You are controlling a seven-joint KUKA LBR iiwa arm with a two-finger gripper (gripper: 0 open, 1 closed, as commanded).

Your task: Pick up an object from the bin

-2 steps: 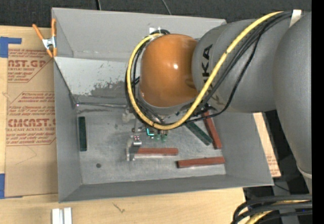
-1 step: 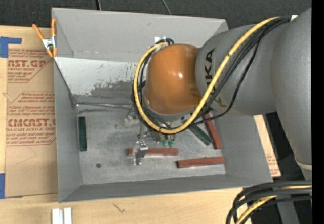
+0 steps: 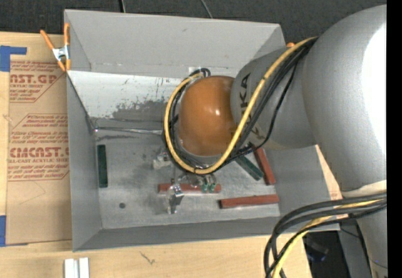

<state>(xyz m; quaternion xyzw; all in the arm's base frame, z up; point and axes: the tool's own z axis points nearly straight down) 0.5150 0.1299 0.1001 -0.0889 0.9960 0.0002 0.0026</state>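
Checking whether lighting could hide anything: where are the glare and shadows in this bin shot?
Camera view: a soft sheen sits on the arm's orange cover; the arm shades the bin floor beneath it, around the red and green sticks; the dark green bar at left and the red-brown bar lie in even light.

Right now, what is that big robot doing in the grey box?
A big silver robot arm reaches into the grey metal bin from the right. Its tool is down low near the front middle, right over what looks like a short reddish stick. I can't tell whether it has grabbed it. A dark green bar lies at the left, and a red-brown bar lies at the front right.
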